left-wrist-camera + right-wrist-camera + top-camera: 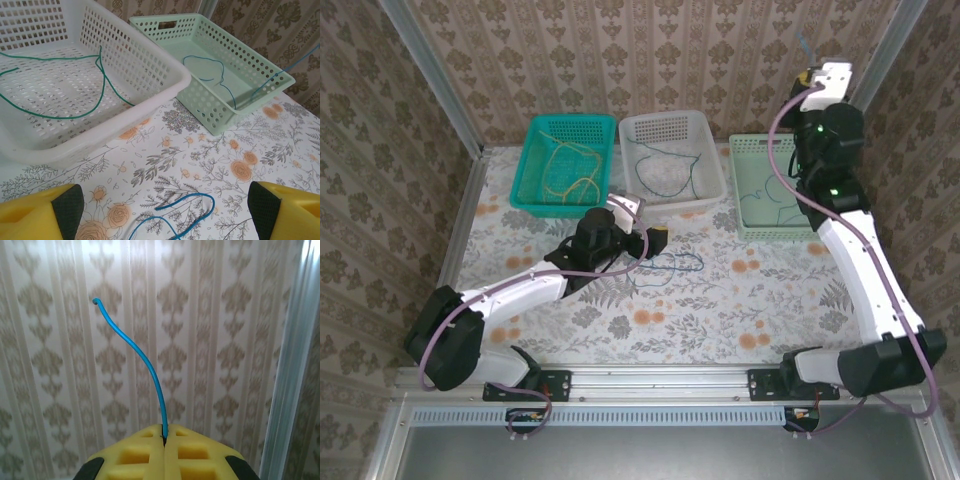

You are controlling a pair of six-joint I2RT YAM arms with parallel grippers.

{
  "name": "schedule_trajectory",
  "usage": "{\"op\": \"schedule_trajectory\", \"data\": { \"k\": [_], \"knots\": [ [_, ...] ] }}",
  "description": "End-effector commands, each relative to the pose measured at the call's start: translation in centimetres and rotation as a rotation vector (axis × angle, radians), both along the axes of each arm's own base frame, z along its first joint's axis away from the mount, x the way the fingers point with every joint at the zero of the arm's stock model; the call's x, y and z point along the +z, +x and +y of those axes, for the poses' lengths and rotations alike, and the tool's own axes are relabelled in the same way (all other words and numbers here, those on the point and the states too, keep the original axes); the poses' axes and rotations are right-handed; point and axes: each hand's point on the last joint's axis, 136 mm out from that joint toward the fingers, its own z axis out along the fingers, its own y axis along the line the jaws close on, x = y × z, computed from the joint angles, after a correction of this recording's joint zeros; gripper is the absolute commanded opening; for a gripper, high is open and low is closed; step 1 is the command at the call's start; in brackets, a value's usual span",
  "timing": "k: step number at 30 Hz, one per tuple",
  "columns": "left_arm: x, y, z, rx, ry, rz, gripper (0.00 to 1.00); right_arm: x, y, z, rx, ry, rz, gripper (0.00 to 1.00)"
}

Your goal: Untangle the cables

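On desk (740,310) middle: thin blue bendy wire (180,199), light, floppy; pinch loop. Left jaws apart above; right jaws clamp other blue wire (150,370).

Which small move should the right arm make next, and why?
Probably lower the right gripper toward the light green basket, then open it. The gripper is shut on one end of a blue cable and is raised high above that basket. The rest of the strand seems to lie inside the basket, so letting go there should leave the cable sorted.
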Motion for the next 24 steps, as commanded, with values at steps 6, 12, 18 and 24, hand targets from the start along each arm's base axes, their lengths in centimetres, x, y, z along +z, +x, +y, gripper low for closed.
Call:
{"op": "schedule_trajectory", "data": {
  "k": [6, 12, 18, 24],
  "knots": [
    [0.6, 0.0, 1.1, 0.029, -0.010, -0.009, 0.88, -9.9, 5.6, 0.2, 0.006, -0.003, 0.301, 0.00],
    [0.3, 0.0, 1.5, 0.033, 0.002, -0.002, 0.89, -18.9, 8.3, -0.3, 0.008, 0.034, 0.564, 0.00],
    [0.2, 0.2, 1.8, 0.041, 0.006, 0.002, 0.89, -26.9, 9.5, -1.5, -0.021, 0.071, 0.823, 0.03],
    [-0.2, 0.2, 2.0, 0.045, 0.014, 0.012, 0.89, -31.4, 9.0, -3.2, -0.087, 0.085, 0.990, 0.12]
  ]
}}
